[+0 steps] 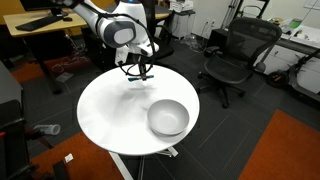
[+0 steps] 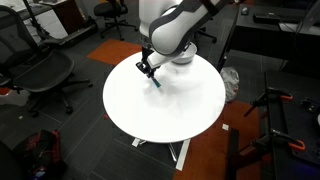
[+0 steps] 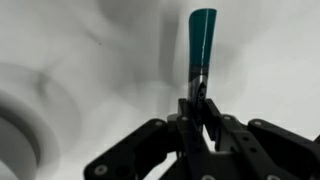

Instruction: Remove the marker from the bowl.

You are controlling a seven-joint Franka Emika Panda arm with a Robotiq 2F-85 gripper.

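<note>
My gripper [image 1: 140, 70] is shut on the marker above the white round table [image 1: 110, 110], at its far side and apart from the bowl. The bowl [image 1: 168, 118] is matte white and stands empty near the table's front right edge. In an exterior view the gripper [image 2: 149, 71] holds the teal marker [image 2: 157, 83] level and close to the tabletop. In the wrist view the fingers [image 3: 197, 105] clamp the marker's dark end, and its teal body [image 3: 202, 38] sticks out ahead. A curved edge at the left of the wrist view may be the bowl [image 3: 12, 120].
Black office chairs [image 1: 232, 55] stand beyond the table, and another chair [image 2: 40, 75] is beside it. Desks [image 1: 40, 25] and lab clutter line the back. An orange floor mat [image 1: 290, 150] lies near the table's base.
</note>
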